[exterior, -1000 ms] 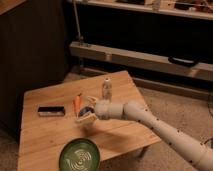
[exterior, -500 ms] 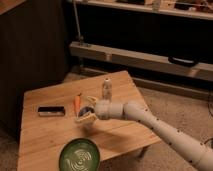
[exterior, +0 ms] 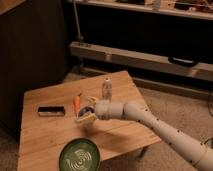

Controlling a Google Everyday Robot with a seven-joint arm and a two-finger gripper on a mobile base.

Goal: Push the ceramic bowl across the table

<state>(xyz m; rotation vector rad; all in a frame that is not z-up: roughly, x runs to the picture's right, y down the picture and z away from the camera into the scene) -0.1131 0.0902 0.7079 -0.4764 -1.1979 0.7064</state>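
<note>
Gripper over table centre, jaws spread; ceramic bowl at its 6 o'clock. We go low, nudge rim slow.

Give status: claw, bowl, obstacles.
Claw above mid-table, beside carrot, apart from bowl. Bowl at table's near edge. Carrot, bottle, black box farther back, not between claw and bowl.
</note>
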